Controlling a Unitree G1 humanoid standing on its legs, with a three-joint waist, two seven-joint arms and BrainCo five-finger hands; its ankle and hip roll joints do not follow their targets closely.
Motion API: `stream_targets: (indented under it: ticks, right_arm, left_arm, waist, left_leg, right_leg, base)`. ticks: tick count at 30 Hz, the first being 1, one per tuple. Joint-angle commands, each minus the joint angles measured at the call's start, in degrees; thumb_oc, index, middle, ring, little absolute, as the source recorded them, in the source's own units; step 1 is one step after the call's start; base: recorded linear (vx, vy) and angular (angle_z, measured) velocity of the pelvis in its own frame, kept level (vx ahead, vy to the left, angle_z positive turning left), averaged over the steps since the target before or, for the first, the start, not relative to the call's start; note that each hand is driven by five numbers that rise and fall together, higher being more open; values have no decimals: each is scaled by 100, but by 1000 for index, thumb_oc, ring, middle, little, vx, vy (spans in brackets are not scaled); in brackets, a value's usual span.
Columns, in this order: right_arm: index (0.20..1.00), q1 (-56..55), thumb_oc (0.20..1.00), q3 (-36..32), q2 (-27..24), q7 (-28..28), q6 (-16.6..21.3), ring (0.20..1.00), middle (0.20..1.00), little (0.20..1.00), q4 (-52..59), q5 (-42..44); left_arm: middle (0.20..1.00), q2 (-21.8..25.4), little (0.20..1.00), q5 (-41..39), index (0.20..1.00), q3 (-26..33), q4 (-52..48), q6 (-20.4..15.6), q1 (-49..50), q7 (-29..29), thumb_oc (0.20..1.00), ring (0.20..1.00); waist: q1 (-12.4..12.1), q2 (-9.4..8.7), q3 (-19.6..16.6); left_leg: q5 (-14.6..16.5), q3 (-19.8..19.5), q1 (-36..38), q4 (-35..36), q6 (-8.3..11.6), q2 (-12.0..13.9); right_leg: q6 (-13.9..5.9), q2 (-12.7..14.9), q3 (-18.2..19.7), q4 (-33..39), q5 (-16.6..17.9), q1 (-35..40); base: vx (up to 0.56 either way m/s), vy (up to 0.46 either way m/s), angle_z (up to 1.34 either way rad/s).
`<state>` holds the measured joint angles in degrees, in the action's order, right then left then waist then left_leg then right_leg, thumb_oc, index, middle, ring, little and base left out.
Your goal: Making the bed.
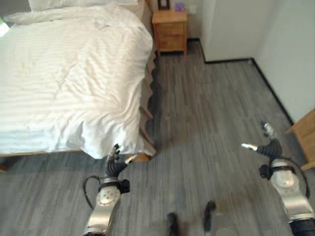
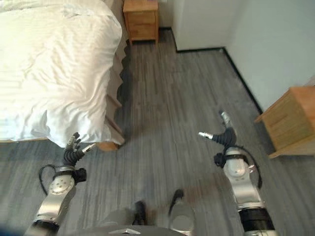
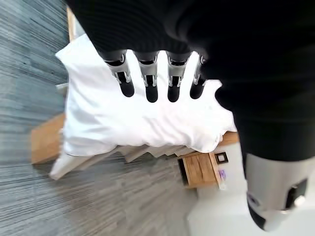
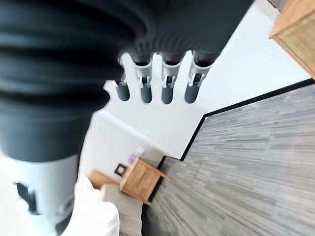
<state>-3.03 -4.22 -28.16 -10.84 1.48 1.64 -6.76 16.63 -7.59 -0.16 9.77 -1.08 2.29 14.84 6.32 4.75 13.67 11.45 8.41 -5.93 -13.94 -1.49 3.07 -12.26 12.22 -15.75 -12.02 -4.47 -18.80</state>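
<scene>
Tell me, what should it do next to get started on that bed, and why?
Probably walk forward along the right side of the bed, toward the nightstand. It is still at the foot of the bed, the left hand just short of the white duvet's corner, fingers open, holding nothing, while the right hand is open over the floor, away from the bed.

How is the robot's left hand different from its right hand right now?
The left hand is right next to the corner of the white duvet at the foot of the bed, while the right hand hangs over bare wooden floor, far from the bed. Both hands are open and hold nothing.
</scene>
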Motion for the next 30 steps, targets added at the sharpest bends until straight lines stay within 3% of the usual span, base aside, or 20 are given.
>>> stream_targets:
  ticks: [1,4,5,7,8,12,13,14,15,16,17,20,21,22,25,26,27,28,29,30]
  right_arm:
    - [1000,-368,1000,-193,-110,121,357,1000,1000,1000,313,-288]
    - [1000,-427,1000,-127,-113,107,375,1000,1000,1000,243,-160]
    - [1000,-400,1000,-89,-124,67,379,1000,1000,1000,228,-96]
    - [1000,-420,1000,-81,-160,32,378,1000,1000,1000,210,-68]
    - [1000,-410,1000,-26,-184,6,322,1000,1000,1000,174,-53]
    - [1000,-357,1000,45,-183,95,275,1000,1000,1000,120,-51]
    - [1000,-284,1000,65,-202,148,311,1000,1000,1000,101,-31]
    - [1000,-285,1000,65,-202,148,311,1000,1000,1000,101,-31]
    - [1000,-229,1000,52,-252,145,332,1000,1000,1000,44,-61]
    - [1000,-229,1000,57,-257,144,335,1000,1000,1000,38,-60]
    - [1000,-123,1000,19,-355,124,321,1000,1000,1000,-74,13]
    - [1000,-28,1000,10,-466,145,248,1000,1000,1000,-159,-19]
    - [1000,50,1000,-5,-555,248,191,1000,1000,1000,-166,-54]
    - [1000,54,1000,-30,-543,342,172,1000,1000,1000,-129,-69]
    - [1000,-26,1000,56,-386,362,146,1000,1000,1000,-175,-243]
    - [1000,-36,1000,90,-341,385,114,1000,1000,1000,-220,-319]
    - [1000,-32,1000,92,-333,384,114,1000,1000,1000,-221,-323]
    - [1000,-25,1000,179,-271,440,90,1000,1000,1000,-229,-419]
    - [1000,-12,1000,235,-238,375,53,1000,1000,1000,-212,-562]
    - [1000,3,1000,220,-233,401,38,1000,1000,1000,-124,-562]
  left_arm:
    - [1000,402,1000,391,1000,-82,-403,-367,36,100,1000,1000]
    - [1000,330,1000,364,1000,-108,-399,-341,46,164,1000,1000]
    - [1000,357,1000,368,1000,-111,-448,-350,5,189,1000,1000]
    - [1000,366,1000,352,1000,-134,-506,-360,-1,201,1000,1000]
    - [1000,358,1000,282,1000,-134,-498,-359,-46,266,1000,1000]
    - [1000,311,1000,323,1000,15,-617,-354,133,292,1000,1000]
    - [1000,264,1000,446,1000,173,-651,-373,303,334,1000,1000]
    - [1000,264,1000,446,1000,173,-652,-373,304,334,1000,1000]
    - [1000,271,1000,567,1000,247,-641,-349,342,363,1000,1000]
    - [1000,266,1000,570,1000,248,-642,-348,347,363,1000,1000]
    - [1000,249,1000,634,1000,390,-708,-306,358,433,1000,1000]
    - [1000,295,1000,620,1000,536,-740,-305,329,499,1000,1000]
    - [1000,338,1000,537,1000,762,-780,-346,432,581,1000,1000]
    - [1000,339,1000,498,1000,949,-891,-382,615,608,1000,1000]
    - [1000,388,1000,449,1000,1004,-1005,-346,744,645,1000,1000]
    - [1000,414,1000,446,1000,1007,-1014,-319,754,638,1000,1000]
    - [1000,421,1000,444,1000,1011,-1017,-316,754,637,1000,1000]
    - [1000,448,1000,425,1000,962,-1020,-269,710,633,1000,1000]
    - [1000,486,1000,433,1000,768,-921,-174,567,632,1000,1000]
    - [1000,497,1000,424,1000,775,-966,-174,592,608,1000,1000]
  waist:
    - [254,-171,-288]
    - [145,-206,-246]
    - [44,-364,-152]
    - [-58,-444,-81]
    - [-338,-643,65]
    - [-750,-656,77]
    - [-946,-584,3]
    - [-953,-591,4]
    - [-1038,-439,-106]
    - [-1051,-453,-93]
    - [-1098,-467,-170]
    - [-1163,-499,-209]
    - [-1253,-482,-345]
    - [-1340,-466,-462]
    - [-1648,-751,-585]
    - [-1772,-874,-621]
    - [-1814,-873,-638]
    - [-1851,-895,-570]
    - [-1500,-651,-286]
    - [-1378,-580,-211]
  left_leg:
    - [-435,-652,3186,1130,924,361]
    - [-2047,-617,2438,-1161,1327,415]
    - [-2211,-616,2013,-1976,1306,304]
    - [-2185,-536,1786,-2365,1218,273]
    - [-1650,-353,1008,-2745,963,194]
    - [-1226,-21,49,-1769,781,64]
    - [-1286,141,-171,-214,631,151]
    - [-1303,152,-153,-183,630,143]
    - [-1841,294,-263,957,724,328]
    - [-1905,321,-178,1080,727,303]
    - [-2218,823,-441,1855,819,583]
    - [-2256,1073,-874,1894,905,845]
    - [-2497,1280,-886,1866,935,978]
    - [-2524,1316,-751,1806,837,964]
    - [-2748,1213,-699,1777,629,658]
    - [-2587,1233,-661,1696,439,465]
    - [-2589,1277,-667,1702,424,484]
    - [-2344,1304,-484,1606,259,389]
    - [-1798,1016,322,1551,3,251]
    - [-1651,867,626,1628,-23,211]
  right_leg:
    - [170,-311,-295,1366,1492,222]
    - [629,-588,-361,1311,1181,965]
    - [790,-568,-354,1358,1007,1274]
    - [895,-614,-297,1387,850,1522]
    - [932,-653,-20,1577,640,2030]
    - [769,-680,222,1702,372,2576]
    - [614,-753,412,1702,114,2908]
    - [613,-745,420,1702,116,2908]
    - [570,-886,499,1702,-118,3244]
    - [568,-865,513,1702,-125,3265]
    - [501,-840,503,1702,-338,3600]
    - [438,-729,529,1702,-444,3923]
    - [346,-680,601,1701,-551,4254]
    - [309,-661,679,1672,-643,4410]
    - [27,-347,840,623,-163,4221]
    - [-218,-234,971,-220,582,4062]
    - [-229,-229,1024,-227,602,4018]
    - [-274,-103,1020,-1012,1401,3782]
    - [-257,-51,997,-2652,1736,2625]
    - [-133,81,923,-2735,1598,2241]
  base:
    - [830,-268,125]
    - [779,-429,39]
    - [684,-473,12]
    - [554,-317,-57]
    - [654,-240,-124]
    - [709,-56,-76]
    - [532,85,-101]
    - [1017,133,-109]
    - [488,50,-84]
    - [1004,112,-78]
    - [724,100,-55]
    - [731,122,-27]
    - [816,147,-19]
    - [1041,194,-29]
    - [631,119,-55]
    - [437,134,-20]
    - [449,157,-9]
    - [909,335,-22]
    - [1163,360,8]
    - [1170,311,91]
